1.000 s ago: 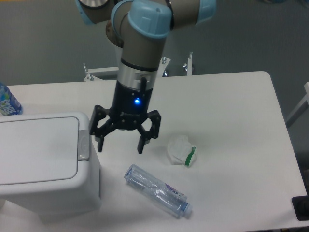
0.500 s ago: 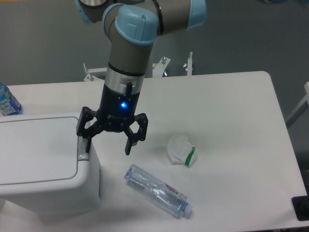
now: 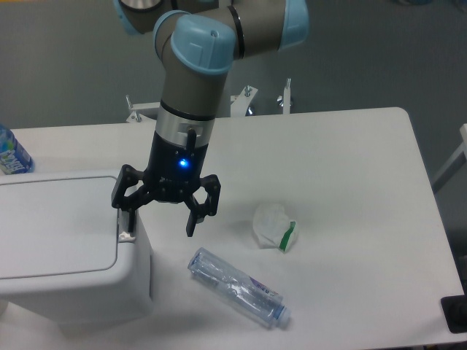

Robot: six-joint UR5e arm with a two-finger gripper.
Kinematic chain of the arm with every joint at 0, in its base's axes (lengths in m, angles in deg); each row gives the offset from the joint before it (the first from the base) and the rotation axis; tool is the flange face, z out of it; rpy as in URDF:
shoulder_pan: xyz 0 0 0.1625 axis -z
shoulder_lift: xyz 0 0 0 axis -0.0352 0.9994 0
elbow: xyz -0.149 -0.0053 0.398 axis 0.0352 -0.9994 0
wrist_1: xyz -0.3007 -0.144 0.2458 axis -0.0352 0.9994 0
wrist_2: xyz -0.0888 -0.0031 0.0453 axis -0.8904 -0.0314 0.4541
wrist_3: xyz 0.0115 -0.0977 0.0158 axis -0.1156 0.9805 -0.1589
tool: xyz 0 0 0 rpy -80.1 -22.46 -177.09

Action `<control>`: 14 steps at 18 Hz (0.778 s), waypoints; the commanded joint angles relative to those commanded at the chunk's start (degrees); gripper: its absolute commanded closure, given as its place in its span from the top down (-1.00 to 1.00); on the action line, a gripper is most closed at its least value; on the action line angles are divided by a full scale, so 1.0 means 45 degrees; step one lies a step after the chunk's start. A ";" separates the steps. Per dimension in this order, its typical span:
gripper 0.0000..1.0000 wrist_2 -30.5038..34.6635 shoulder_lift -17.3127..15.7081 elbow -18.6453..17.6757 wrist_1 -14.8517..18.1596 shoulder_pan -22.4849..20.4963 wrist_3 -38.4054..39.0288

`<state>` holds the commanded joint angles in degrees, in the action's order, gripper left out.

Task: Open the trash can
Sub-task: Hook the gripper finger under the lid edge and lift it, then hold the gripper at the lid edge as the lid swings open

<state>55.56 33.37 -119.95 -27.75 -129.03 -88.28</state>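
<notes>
**Already over the latch: claw spread at the bin's edge**

Overhead, the arm is reaching down from the top of the view, and the gripper [image 3: 162, 224] is hanging with its two black fingers spread wide, holding nothing. One fingertip [image 3: 130, 221] is sitting right at the small grey latch [image 3: 127, 232] on the right edge of the trash can [image 3: 66, 248]; whether it is pressing is too close to tell. The other finger is hanging over bare tabletop.

The trash can is occupying the near left corner of the white table [image 3: 350, 160], its flat lid lying closed. A clear plastic bottle [image 3: 238, 287] is lying on its side just right of the bin, and a crumpled white wrapper [image 3: 274, 226] with a green patch is resting beyond it. A blue-labelled bottle [image 3: 12, 154] is peeking in at the left edge. Grey floor is showing behind the table.
</notes>
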 joint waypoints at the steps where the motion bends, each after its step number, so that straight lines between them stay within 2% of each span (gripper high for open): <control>1: 1.00 0.0000 0.0000 0.0000 0.0000 0.0000 0.0000; 7: 1.00 0.0000 0.0000 0.0039 0.0000 0.0000 -0.0020; 10: 1.00 0.0039 -0.0156 0.0428 0.0000 -0.0020 -0.0020; 12: 1.00 0.0058 -0.0176 0.0838 0.0019 -0.0272 -0.0097; 14: 1.00 0.0078 -0.0428 0.0898 -0.0039 -0.0993 -0.0156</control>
<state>55.91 31.45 -115.91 -27.93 -133.49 -88.99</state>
